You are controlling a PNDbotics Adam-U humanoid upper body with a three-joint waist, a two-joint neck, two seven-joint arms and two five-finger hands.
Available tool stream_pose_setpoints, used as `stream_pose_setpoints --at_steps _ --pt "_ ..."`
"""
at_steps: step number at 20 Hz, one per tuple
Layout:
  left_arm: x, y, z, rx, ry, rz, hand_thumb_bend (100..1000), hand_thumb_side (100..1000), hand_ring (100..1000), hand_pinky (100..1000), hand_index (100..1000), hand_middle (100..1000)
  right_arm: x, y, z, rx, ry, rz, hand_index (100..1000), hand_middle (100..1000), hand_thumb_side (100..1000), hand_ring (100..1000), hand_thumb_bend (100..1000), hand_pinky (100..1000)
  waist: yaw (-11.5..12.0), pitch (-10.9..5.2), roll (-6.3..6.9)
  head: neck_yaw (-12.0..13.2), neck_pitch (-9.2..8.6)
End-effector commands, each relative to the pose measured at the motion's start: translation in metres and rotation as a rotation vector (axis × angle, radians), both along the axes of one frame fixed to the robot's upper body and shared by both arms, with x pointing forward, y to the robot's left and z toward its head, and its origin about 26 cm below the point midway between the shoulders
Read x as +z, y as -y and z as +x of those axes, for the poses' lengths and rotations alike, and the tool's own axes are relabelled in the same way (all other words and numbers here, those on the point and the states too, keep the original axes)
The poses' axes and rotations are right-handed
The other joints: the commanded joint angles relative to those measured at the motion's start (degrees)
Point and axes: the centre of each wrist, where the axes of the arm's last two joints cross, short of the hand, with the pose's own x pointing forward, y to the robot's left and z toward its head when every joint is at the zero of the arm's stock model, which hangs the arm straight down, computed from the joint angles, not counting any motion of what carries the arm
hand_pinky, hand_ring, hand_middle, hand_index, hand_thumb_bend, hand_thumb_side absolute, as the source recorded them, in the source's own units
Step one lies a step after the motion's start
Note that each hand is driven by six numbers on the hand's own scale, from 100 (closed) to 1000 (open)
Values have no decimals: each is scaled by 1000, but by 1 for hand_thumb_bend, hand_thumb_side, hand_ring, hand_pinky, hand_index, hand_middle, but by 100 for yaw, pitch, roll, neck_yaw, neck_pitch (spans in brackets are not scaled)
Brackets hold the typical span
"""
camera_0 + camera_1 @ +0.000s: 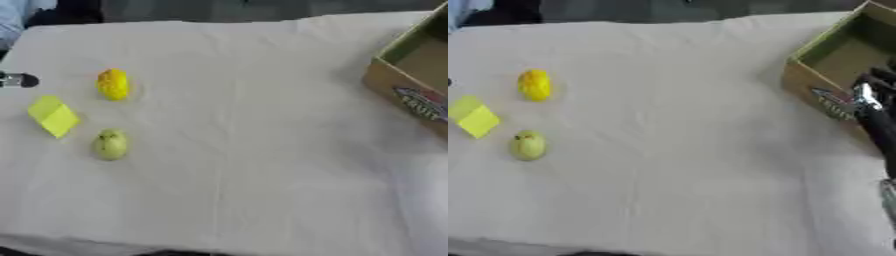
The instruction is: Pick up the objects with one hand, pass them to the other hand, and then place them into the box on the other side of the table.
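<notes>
The cardboard box (833, 65) stands at the table's right edge, open on top, its inside olive-brown. On its near outer wall is a printed label (422, 104) in red, blue and white; the word FRUIT can be read on it.

Well to the left of the box, across the white tablecloth (254, 165), lie three things close together. The yellow fruit (113, 84) is round with a reddish patch, like a peach, and is the one farthest back. The green fruit (110, 144) is round and pale, with a small dark stem spot, and lies nearer the front edge, straight below the yellow fruit in the view. The yellow block (54, 116) is flat-faced and angular, bright yellow-green, and lies farther from the box than either fruit. None of the three touches another.

The right hand (874, 107) shows in the right eye view just in front of the box's near wall, black and silver; whether its fingers are straight or curled cannot be told, and it holds nothing visible. Something black and silver (17, 80) pokes in at the far left edge, beyond the yellow fruit.
</notes>
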Motion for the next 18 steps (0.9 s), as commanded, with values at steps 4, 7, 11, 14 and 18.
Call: stream_pose_setpoints --at_steps 4,7,11,14,18 --pt "15 -9 -1 -22 -33 -55 789 425 795 820 839 787 7 2 -2 -3 11 -35 1000 876 547 915 100 1000 15 -105 11 85 -23" --pt "17 -11 -2 -48 -60 -85 825 414 797 826 831 786 7 2 -2 -5 10 -39 1000 876 546 915 100 1000 22 -105 24 78 -15" --pt "15 -11 -3 -86 -122 -92 862 377 801 839 824 790 7 3 -2 -6 10 -42 1000 876 546 915 100 1000 26 -110 49 65 -18" --pt "17 -10 -4 -106 -153 -73 880 365 805 844 825 797 7 3 -3 -7 6 -46 1000 876 546 915 100 1000 37 -112 66 39 -25" --pt "17 -8 -3 -114 -198 -32 894 345 810 854 827 808 7 4 -3 -8 6 -50 1000 876 546 915 100 1000 45 -115 85 12 -12"
